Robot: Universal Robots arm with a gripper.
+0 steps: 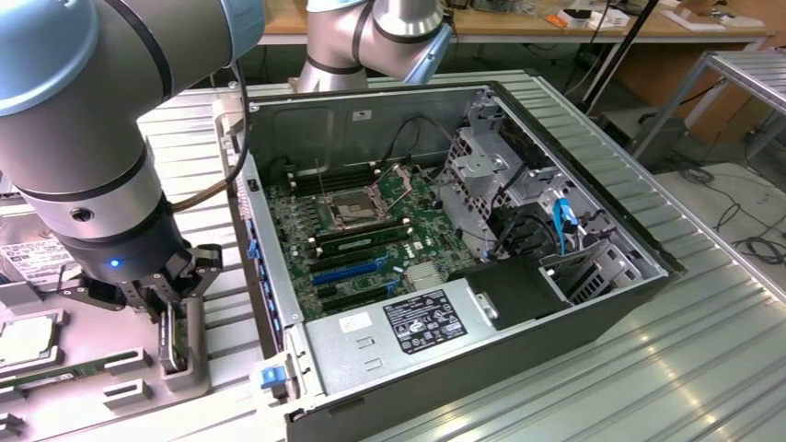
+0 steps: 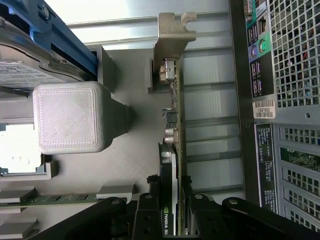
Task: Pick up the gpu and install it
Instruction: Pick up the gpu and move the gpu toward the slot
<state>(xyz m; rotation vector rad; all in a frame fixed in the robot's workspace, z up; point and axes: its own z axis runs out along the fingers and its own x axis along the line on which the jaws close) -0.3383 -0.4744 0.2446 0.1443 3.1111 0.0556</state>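
Gripper: the gripper (image 2: 171,199) is part-closed, with its fingers pressed to both faces of the gpu (image 2: 176,145).
Gpu: it stands on edge in a grey slotted stand (image 2: 150,75), which leaves its faces free to pinch.
Where: just beside the computer case (image 1: 577,175), not yet inside.
Around: a grey block (image 2: 70,117), a hard drive (image 2: 25,75) and a memory stick (image 2: 50,198).
In the way: the case's rear wall (image 1: 264,276) stands between the card and the motherboard (image 1: 368,230).

Exterior view: raised and oblique, looking down at mid range on the open computer case (image 1: 491,230), with the arm (image 1: 86,138) close by at 9 o'clock. Wrist view: close, sighting past the gripper (image 2: 172,210) along the gpu (image 2: 176,150). Both views take in the grey holder (image 1: 184,368) and the case's rear wall.
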